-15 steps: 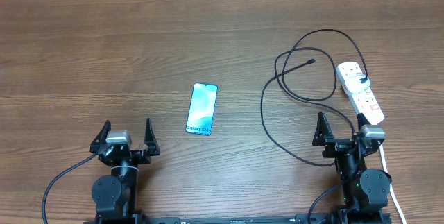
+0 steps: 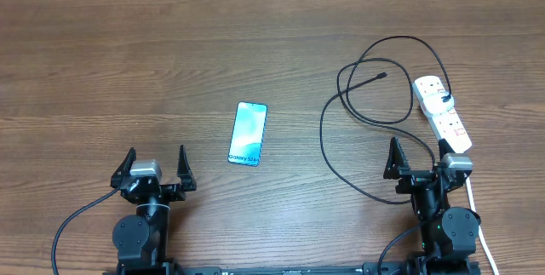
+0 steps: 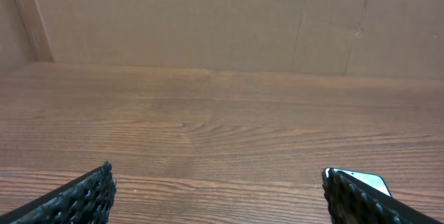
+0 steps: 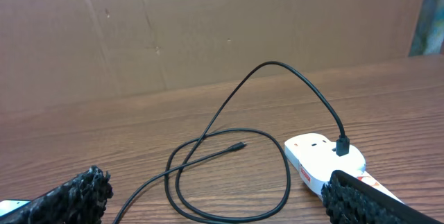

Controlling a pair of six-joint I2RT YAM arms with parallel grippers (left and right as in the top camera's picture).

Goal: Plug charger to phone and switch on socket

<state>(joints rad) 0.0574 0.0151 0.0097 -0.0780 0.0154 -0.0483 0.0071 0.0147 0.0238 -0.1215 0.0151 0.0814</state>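
Observation:
The phone (image 2: 248, 134) lies flat at the table's middle, blue screen up; its corner shows in the left wrist view (image 3: 361, 180) behind the right finger. The black charger cable (image 2: 341, 130) lies in loops at the right, its connector tip (image 2: 381, 76) free on the wood, its other end plugged into the white power strip (image 2: 441, 111). The cable (image 4: 208, 148), tip (image 4: 239, 146) and strip (image 4: 316, 156) show in the right wrist view. My left gripper (image 2: 155, 166) is open and empty, near the front edge, left of the phone. My right gripper (image 2: 417, 157) is open and empty, just in front of the strip.
The strip's white cord (image 2: 473, 203) runs toward the front edge past the right arm. A brown cardboard wall (image 3: 222, 16) stands along the table's far side.

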